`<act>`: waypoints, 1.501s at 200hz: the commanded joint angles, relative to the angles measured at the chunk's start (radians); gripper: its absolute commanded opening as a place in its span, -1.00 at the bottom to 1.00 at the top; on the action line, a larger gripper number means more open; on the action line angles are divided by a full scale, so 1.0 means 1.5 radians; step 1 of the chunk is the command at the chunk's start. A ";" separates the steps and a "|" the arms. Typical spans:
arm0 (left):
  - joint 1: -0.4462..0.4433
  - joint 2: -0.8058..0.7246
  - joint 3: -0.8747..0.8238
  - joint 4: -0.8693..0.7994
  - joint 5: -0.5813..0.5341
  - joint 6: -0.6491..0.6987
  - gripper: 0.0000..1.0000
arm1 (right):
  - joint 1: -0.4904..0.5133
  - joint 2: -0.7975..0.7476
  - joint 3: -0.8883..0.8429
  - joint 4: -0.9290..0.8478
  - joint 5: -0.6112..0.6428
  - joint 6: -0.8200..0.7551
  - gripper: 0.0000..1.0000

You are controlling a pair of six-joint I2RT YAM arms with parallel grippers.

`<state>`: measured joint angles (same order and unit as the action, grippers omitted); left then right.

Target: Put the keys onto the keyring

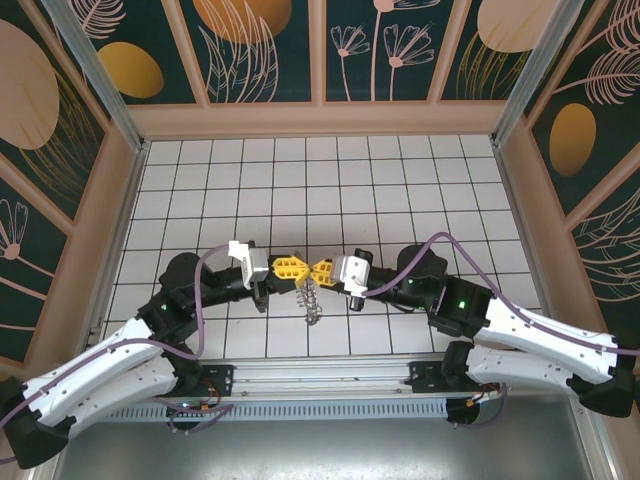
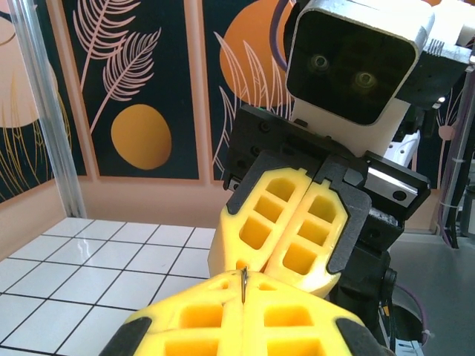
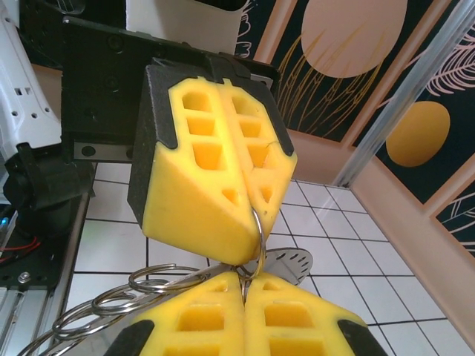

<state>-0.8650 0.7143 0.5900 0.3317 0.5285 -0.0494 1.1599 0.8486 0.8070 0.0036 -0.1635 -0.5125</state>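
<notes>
Jaws of both arms meet tip to tip above the middle of the white tiled bench (image 1: 400, 190). In the top view the left jaws come in from 9 o'clock and the right jaws from 3 o'clock.

Left jaws: fully closed, with the yellow fingertips (image 3: 223, 222) pressed together. In the right wrist view a thin steel keyring (image 3: 263, 241) runs up into their seam, so they have it pinched. The left wrist view agrees, showing a sliver of dark wire standing in the seam of that arm's own pads.

Right jaws: also closed, with no gap between the pads (image 3: 289, 319). The lower arc of the same keyring drops into their seam at 6 o'clock of the loop. It looks gripped there too, though the contact itself is hidden by the pads.

Keyring: upright and bridging the two sets of fingertips, held clear of the bench.

Key: a flat silver key (image 3: 291, 265) lies tilted behind the ring, at about 4 o'clock from it. Cannot tell whether it is threaded on.

Other hardware: a stack of linked split rings (image 3: 152, 282) trails off toward 8 o'clock from the right pads. From above, a metal bundle (image 1: 312, 300) hangs at 6 o'clock below the meeting point. Its individual parts are too small to separate there.
</notes>
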 commanded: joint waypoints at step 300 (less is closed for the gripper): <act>0.004 0.044 0.155 -0.238 0.083 0.127 -1.00 | -0.064 0.024 0.031 0.012 -0.138 0.065 -0.70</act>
<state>-0.8536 0.7967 0.7937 -0.0643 0.6044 0.1280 1.0744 0.8719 0.8227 -0.0257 -0.3477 -0.4282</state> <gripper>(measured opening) 0.037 0.197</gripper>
